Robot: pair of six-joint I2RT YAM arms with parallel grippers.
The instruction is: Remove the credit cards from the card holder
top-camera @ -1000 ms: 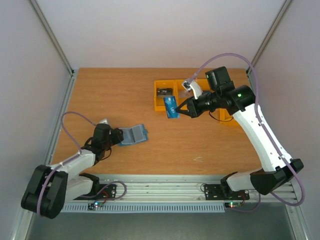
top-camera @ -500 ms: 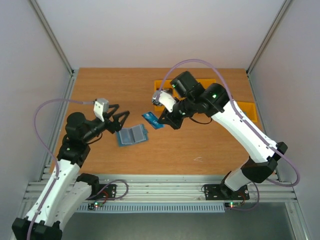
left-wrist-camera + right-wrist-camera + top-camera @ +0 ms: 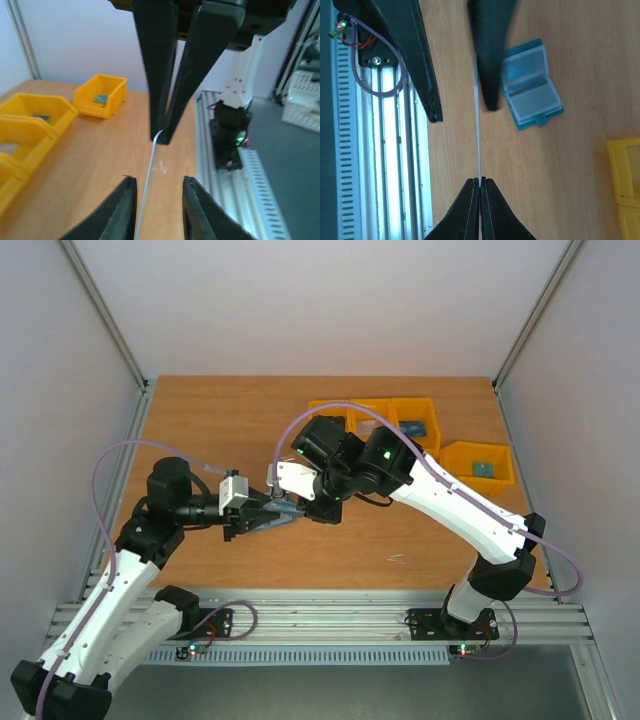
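Note:
My right gripper (image 3: 480, 181) is shut on one end of a thin credit card (image 3: 478, 135), seen edge-on as a pale line. The card runs out between the two spread fingers of my left gripper (image 3: 158, 180), which is open and not clamped on it; the card (image 3: 148, 192) shows there too. The teal card holder (image 3: 532, 85) lies unfolded on the table below, beside the card, its two clear-windowed panels facing up. In the top view the left gripper (image 3: 262, 517) and right gripper (image 3: 297, 508) meet tip to tip at the table's middle and cover most of the holder.
Yellow bins stand at the back right of the table (image 3: 415, 418), with one set apart (image 3: 478, 465); two hold small blue or dark items. The bins also show in the left wrist view (image 3: 100, 95). A bin corner (image 3: 625, 175) lies right of the right gripper. The metal rail (image 3: 330, 625) runs along the near edge.
The right arm has carried the blue card from the bins leftward to above the card holder. The left arm has lifted and swung right, its open fingers now around the card.

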